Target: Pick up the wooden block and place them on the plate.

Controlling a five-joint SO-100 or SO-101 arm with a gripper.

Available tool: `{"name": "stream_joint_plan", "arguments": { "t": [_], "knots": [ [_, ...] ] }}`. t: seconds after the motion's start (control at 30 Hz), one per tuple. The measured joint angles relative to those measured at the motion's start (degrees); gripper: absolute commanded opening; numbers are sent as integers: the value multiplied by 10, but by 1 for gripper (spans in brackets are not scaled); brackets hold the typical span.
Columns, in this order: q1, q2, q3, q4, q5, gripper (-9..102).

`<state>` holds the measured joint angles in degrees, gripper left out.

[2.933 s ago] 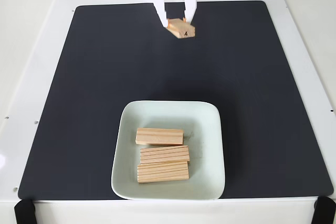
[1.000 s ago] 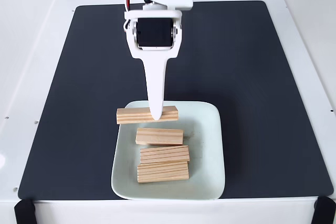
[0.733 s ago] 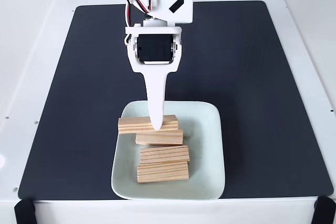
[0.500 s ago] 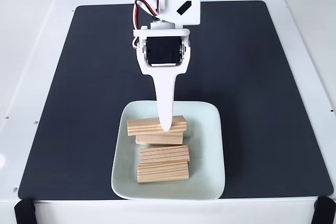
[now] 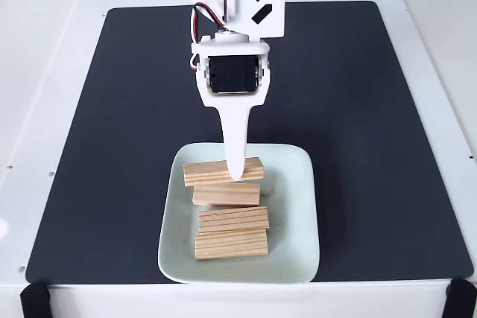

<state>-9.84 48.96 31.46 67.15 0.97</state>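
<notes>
- The small pale pine wooden block sits clamped in the white two-finger gripper, over the twelve o'clock part of the square mint-green plate.
- Three like blocks lie in the plate toward six o'clock.
- Risk, as I judge: released here, it may tip onto the nearest block or the rim.
- The black mat covers a white table.

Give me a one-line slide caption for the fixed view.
White gripper holds a fourth wooden block over the mint-green plate, behind three blocks lying there.
</notes>
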Motion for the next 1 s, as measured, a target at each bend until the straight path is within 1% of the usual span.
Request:
{"name": "stream_joint_plan", "arguments": {
  "t": [0.2,0.47,0.53,0.57,0.6,0.73,0.8,0.83,0.87,1.0],
  "knots": [
    [0,0,0,2,0,13],
    [8,0,0,2,33,13],
    [9,0,0,2,33,14],
    [9,0,0,2,33,18],
    [9,0,0,2,33,25],
    [8,0,0,13,-5,65],
    [7,0,0,18,-10,80],
    [7,0,0,18,-13,84],
    [7,0,0,18,-18,86],
    [7,0,0,18,-43,82]
  ]
}}
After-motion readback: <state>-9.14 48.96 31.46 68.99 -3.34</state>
